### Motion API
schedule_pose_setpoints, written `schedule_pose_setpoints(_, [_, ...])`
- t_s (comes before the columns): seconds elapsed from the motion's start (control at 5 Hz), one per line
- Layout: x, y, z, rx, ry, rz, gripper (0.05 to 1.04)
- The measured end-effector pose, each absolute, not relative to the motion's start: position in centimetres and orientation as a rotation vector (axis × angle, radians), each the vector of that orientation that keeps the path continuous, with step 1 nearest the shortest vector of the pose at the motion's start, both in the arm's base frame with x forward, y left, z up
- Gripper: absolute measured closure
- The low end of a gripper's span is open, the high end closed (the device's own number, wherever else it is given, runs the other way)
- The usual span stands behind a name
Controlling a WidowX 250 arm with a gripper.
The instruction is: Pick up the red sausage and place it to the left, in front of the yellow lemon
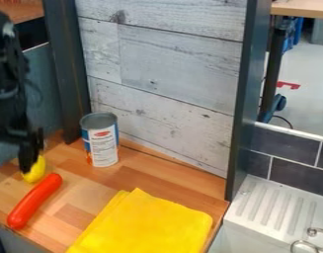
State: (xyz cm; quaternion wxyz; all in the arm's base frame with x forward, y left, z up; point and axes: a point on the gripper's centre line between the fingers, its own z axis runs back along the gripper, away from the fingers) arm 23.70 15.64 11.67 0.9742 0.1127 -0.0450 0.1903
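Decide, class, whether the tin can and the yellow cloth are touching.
Apart. The camera view shows wooden counter between the base of the tin can and the yellow cloth.

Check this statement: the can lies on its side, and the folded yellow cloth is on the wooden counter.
The can does not lie on its side; the camera view shows it standing upright. The rest is right.

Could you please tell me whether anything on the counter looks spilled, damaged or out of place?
Nothing stands out. The can stands upright, the red sausage-shaped object and the visible part of the small yellow object look intact, and no spill shows on the wooden counter. The yellow cloth is folded slightly unevenly.
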Motion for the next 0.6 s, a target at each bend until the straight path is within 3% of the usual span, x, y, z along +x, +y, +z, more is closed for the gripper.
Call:
schedule_pose_setpoints(0.2, [25.2, 14.6, 12.8, 0.213, -0.101, 0.205, 0.083])
schedule_pose_setpoints(0.4, [26.9, 13.1, 13.4, 0.074, -0.089, 0.083, 0.083])
schedule_pose_setpoints(0.6, [26.9, 12.5, 11.7, 0.004, -0.005, 0.070, 0.083])
